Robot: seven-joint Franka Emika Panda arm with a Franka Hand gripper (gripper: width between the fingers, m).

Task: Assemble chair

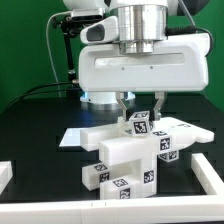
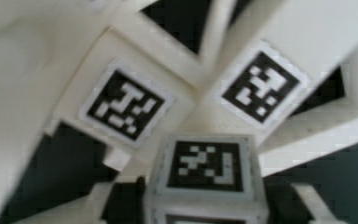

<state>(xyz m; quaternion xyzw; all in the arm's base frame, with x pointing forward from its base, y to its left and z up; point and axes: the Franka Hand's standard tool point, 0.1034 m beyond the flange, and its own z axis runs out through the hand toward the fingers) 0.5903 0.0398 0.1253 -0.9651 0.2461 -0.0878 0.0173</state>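
The chair [image 1: 125, 158] stands partly joined at the middle of the black table, as chunky white pieces carrying several black-and-white tags. A small white tagged block [image 1: 140, 124] sits at its top. My gripper [image 1: 141, 112] hangs straight above it, with one finger on each side of the block. In the wrist view the same block [image 2: 208, 165] fills the space between my dark fingers [image 2: 137, 198], which press on its two sides. Beyond the block lie two tagged faces of the chair [image 2: 126, 102], angled away from each other. The gripper [image 2: 204, 200] is shut on the block.
The marker board [image 1: 78, 136] lies flat behind the chair toward the exterior view's left. Low white rails border the table at the exterior view's left [image 1: 5, 175], right [image 1: 210, 172] and front [image 1: 110, 210]. A green wall stands behind.
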